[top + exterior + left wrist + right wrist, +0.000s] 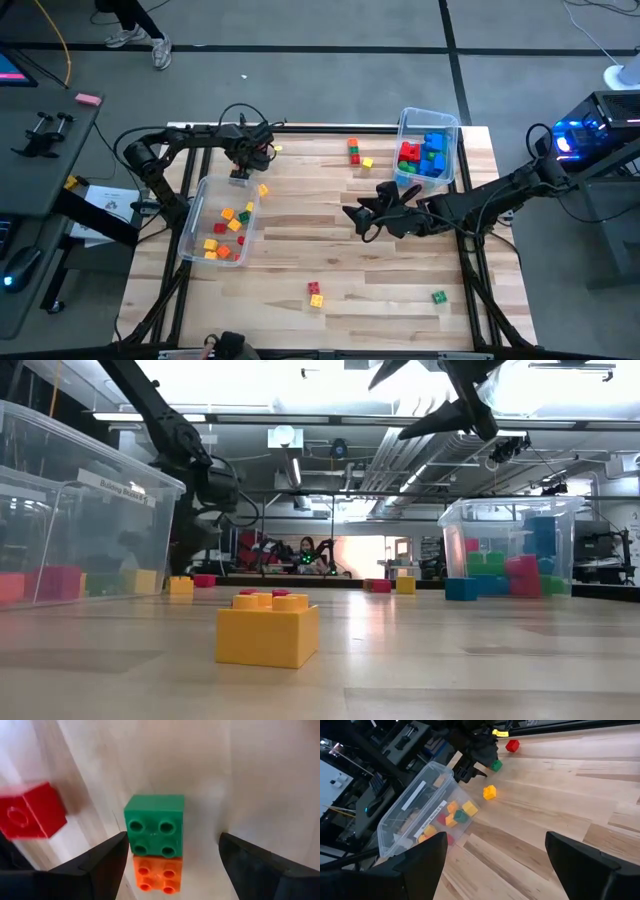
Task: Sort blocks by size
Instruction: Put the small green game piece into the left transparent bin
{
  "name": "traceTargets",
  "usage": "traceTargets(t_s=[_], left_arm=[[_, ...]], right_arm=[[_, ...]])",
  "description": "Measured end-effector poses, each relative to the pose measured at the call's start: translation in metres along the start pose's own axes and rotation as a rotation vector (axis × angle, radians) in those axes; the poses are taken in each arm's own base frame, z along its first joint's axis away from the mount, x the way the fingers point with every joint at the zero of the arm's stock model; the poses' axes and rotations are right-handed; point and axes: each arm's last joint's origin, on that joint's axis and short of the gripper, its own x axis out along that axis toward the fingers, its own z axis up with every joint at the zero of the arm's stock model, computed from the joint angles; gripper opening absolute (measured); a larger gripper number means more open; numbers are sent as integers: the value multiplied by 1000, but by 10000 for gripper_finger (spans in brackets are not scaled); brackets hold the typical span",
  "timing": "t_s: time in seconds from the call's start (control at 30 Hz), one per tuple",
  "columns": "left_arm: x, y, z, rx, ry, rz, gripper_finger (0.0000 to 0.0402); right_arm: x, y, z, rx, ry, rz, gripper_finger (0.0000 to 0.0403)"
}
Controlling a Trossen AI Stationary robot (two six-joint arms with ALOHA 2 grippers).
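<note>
Robotics lab: grey floor (330,80), exposed ceiling ducts (400,470), computer tower (590,135) at 3 o'clock.

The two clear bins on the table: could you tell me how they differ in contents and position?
The left bin holds small cubes, mostly yellow, orange and red; the right bin holds larger bricks in blue, red and green. The left bin sits by the table's left edge, just below the left gripper; the right bin sits at the far right corner. Both are clear plastic and open-topped.

**Two bins, scattered blocks**

The left gripper (243,160) hangs over the surface (300,240) beside the left bin (192,225) of tiny blocks. The right gripper (360,215), fingers spread, sits mid-surface near the right bin (405,120).
</note>
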Motion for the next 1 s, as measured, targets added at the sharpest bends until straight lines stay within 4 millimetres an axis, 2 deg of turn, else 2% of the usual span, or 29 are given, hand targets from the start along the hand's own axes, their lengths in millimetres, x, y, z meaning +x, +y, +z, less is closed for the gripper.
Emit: traceTargets(t_s=[0.23, 0.5, 0.63, 0.8, 0.83, 1.0], left_arm=[[0, 1, 2, 165, -65, -15, 294], [1, 3, 3, 132, -119, -23, 280], [1, 3, 4, 90, -132, -37, 224], [0, 2, 4, 15, -139, -48, 110], [0, 3, 4, -4, -139, -47, 99], [-6, 4, 5, -133, -125, -85, 100]], right_arm=[[0, 2, 2, 20, -27, 15, 332], [0, 3, 2, 20, -28, 16, 332], [0, 3, 2, 16, -28, 15, 332], [0, 2, 2, 12, -28, 15, 332], [0, 2, 2, 11, -28, 15, 332], [0, 3, 2, -15, -15, 21, 332]])
